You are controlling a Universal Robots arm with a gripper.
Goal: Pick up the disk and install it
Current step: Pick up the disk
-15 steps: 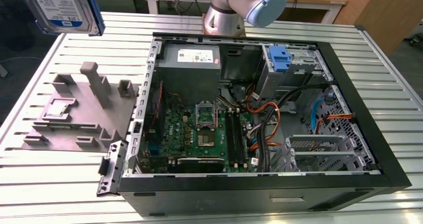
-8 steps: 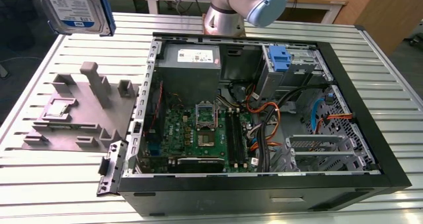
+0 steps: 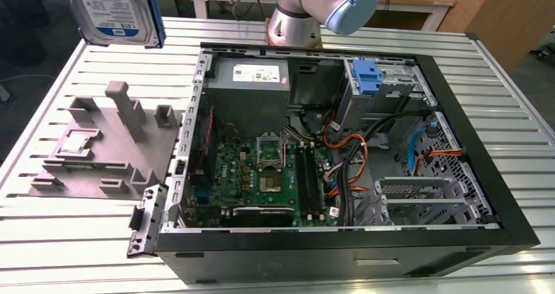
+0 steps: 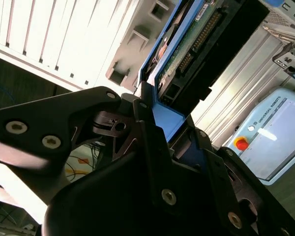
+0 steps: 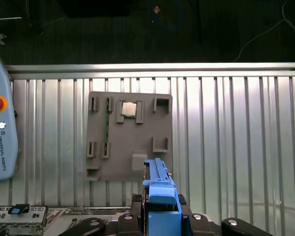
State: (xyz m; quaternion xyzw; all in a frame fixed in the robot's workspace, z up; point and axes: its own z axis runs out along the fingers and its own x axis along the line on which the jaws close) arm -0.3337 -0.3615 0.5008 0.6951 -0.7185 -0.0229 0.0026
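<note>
Claw (image 4: 162,118) clenched on disk (image 3: 117,11) by blue frame, raised above grey tray (image 3: 108,144) on slatted counter (image 3: 78,242), at exterior view's left of open computer case (image 3: 347,245).

The exterior view looks down at an angle from a raised position onto the open computer case (image 3: 347,144) on the slatted table (image 3: 78,242), at medium range. The first wrist view faces straight down on the table from well above. The second wrist view sits close behind the gripper (image 4: 164,123) and faces along it to the held disk (image 4: 187,44). All three views share the grey fixture plate (image 3: 104,151); both wrist views share the control pendant (image 5: 0,132)
</note>
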